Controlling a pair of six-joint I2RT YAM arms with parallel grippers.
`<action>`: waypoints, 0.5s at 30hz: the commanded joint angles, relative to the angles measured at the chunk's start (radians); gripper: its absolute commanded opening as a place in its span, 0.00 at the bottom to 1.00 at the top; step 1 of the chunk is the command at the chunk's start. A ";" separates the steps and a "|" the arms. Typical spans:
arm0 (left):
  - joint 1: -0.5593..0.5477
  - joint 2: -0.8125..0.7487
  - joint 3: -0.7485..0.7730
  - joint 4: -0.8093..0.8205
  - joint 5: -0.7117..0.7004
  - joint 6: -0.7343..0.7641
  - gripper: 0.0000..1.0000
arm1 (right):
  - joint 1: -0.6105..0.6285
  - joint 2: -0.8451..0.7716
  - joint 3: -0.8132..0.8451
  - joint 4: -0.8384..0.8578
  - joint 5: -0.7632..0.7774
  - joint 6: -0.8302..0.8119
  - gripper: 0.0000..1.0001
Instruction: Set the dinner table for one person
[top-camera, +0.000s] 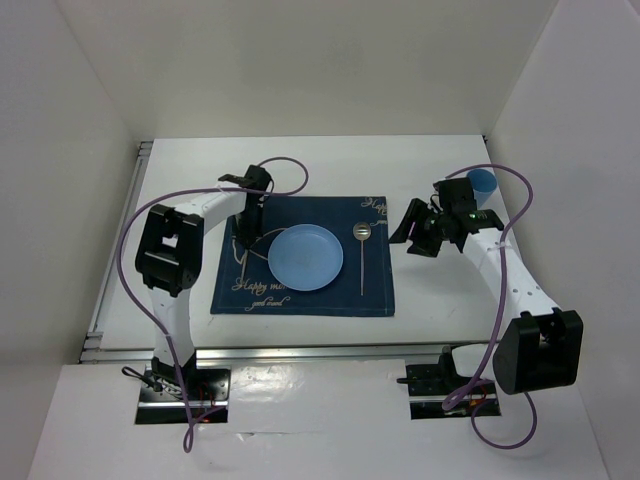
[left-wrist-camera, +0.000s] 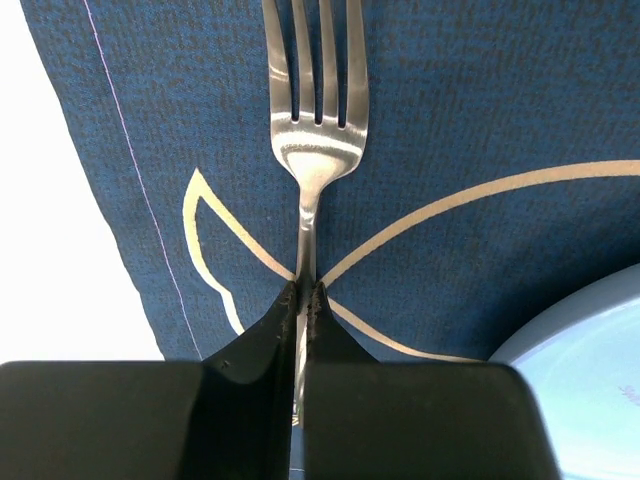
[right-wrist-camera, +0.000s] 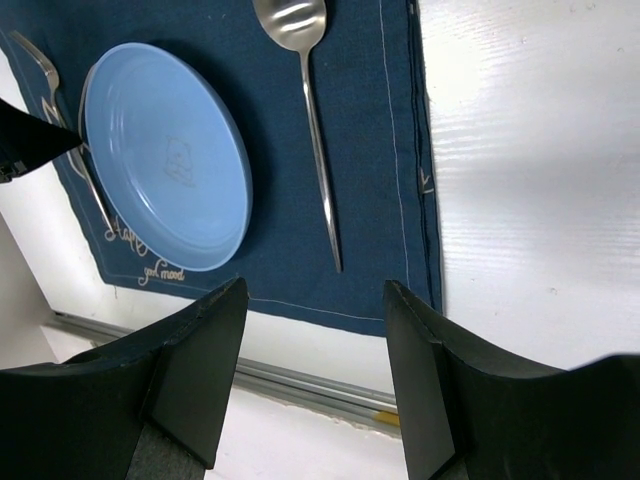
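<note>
The white dinner table (top-camera: 440, 290) carries a navy placemat (top-camera: 300, 290) with a light blue plate (top-camera: 305, 257) in its middle. A spoon (top-camera: 361, 250) lies right of the plate. My left gripper (left-wrist-camera: 303, 290) is shut on the handle of a silver fork (left-wrist-camera: 315, 130), tines pointing away, low over the mat's left part beside the plate (left-wrist-camera: 590, 390). In the top view the left gripper (top-camera: 247, 240) points down at the plate's left side. My right gripper (top-camera: 412, 230) hangs open and empty over the table right of the mat, and its wrist view shows plate (right-wrist-camera: 165, 155), spoon (right-wrist-camera: 310, 110) and fork (right-wrist-camera: 45, 70).
A small blue cup (top-camera: 482, 183) stands at the back right, just behind the right wrist. Aluminium rails run along the table's near edge (top-camera: 300, 350) and left edge (top-camera: 120, 240). White walls close in the back and both sides.
</note>
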 joint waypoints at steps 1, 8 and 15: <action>0.003 0.004 0.009 0.002 -0.020 0.021 0.02 | -0.007 -0.030 0.024 -0.013 0.017 -0.012 0.65; 0.003 0.037 0.018 -0.038 0.007 0.021 0.19 | -0.007 -0.030 0.024 -0.013 0.026 -0.012 0.66; 0.003 0.016 0.037 -0.048 0.054 0.030 0.63 | -0.007 -0.048 0.036 -0.042 0.047 -0.021 0.66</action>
